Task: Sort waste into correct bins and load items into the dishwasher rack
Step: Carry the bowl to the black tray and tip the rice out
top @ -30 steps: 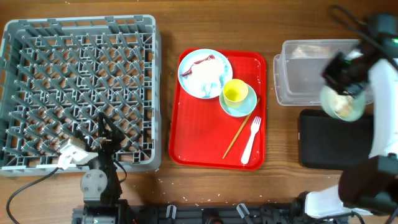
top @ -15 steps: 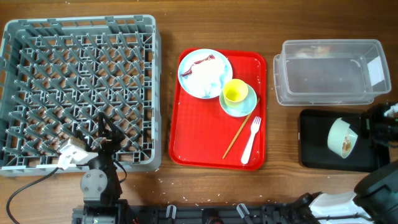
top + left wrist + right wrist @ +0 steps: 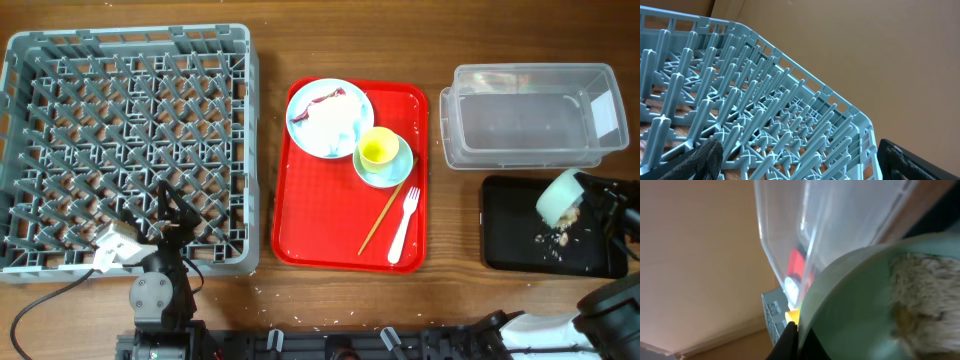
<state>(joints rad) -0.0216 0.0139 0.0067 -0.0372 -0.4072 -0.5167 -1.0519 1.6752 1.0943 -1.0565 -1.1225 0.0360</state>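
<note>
My right gripper (image 3: 590, 200) is shut on the rim of the mint-green bowl (image 3: 558, 197) and holds it tipped over the black tray (image 3: 510, 240). Beige rice-like crumbs (image 3: 556, 236) lie on the tray; more food clings inside the bowl (image 3: 920, 290). The clear tub (image 3: 530, 115) stands behind the tray. On the red tray (image 3: 310, 220) are the blue plate with the napkin and red scrap (image 3: 328, 118), the yellow cup (image 3: 377, 148) in the blue dish, the chopsticks (image 3: 384, 215) and the white fork (image 3: 404, 225). My left gripper (image 3: 795, 167) is open above the grey rack (image 3: 125, 150).
A corner (image 3: 860, 135) of the rack lies ahead of my left fingers. The clear tub's wall (image 3: 830, 225) rises close behind the bowl in the right wrist view. Small crumbs speckle the wood along the table's front edge.
The right gripper swung the bowl from beside the clear tub down over the black tray and tipped it further. Crumbs have spilled onto the tray. The left arm has not moved.
</note>
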